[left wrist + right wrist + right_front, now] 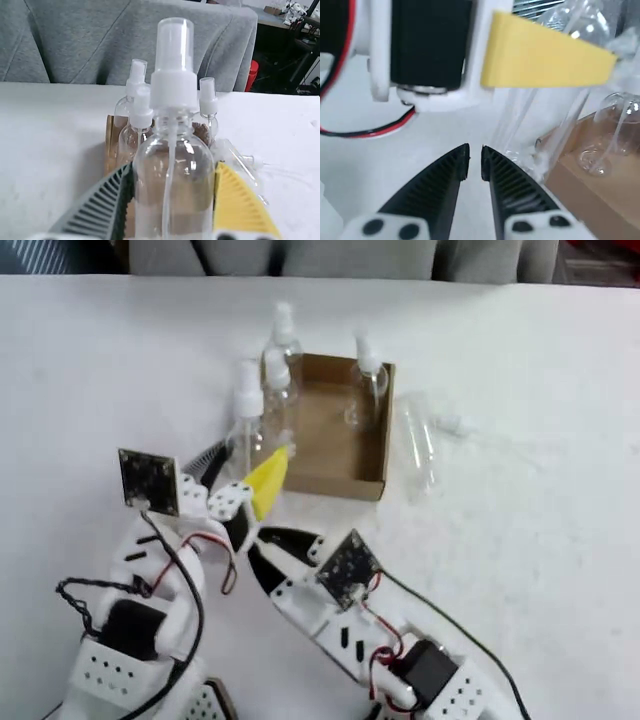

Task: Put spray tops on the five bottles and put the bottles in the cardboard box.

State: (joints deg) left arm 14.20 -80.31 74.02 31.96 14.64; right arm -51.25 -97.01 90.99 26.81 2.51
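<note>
- Right tool, just in front of the box: pressed almost together, holding nothing.
- Left tool pinches a topped bottle at the box, mid-table.
- Going in, it might knock over the three bottles standing inside.
- Last bottle lies beside the box.
- White table; grey sofa behind.

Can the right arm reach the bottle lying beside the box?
Probably yes: the right pincer holds nothing, and the clear plastic bottle lies on open white table beside the brown cardboard box.
</note>
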